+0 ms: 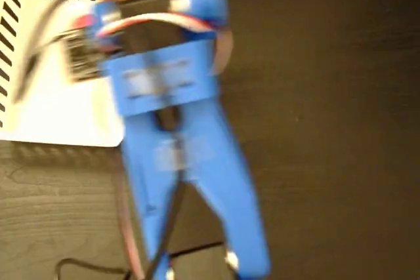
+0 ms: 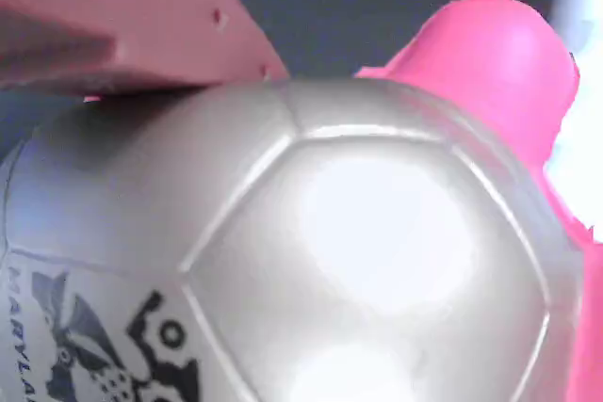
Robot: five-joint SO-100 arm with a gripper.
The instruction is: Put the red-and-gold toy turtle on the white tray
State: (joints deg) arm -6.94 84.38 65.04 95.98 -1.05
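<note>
**Turtle close under the wrist camera**

The small squishy red-and-gold toy turtle [image 2: 358,261] fills the wrist view, a pink finger [image 2: 122,25] laid against its slick domed shell. The grip cannot be told. The shell's sides are judged best squeezed gently. The striped flat white tray [image 1: 59,106] lies far left.

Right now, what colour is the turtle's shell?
The shell looks shiny pale silvery-gold with a black printed marking, best seen in the wrist view.

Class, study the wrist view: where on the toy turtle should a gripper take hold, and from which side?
Across the domed, shiny shell of the squishy toy turtle, from above: it is the broadest part, while the pink head is a small knob.
</note>
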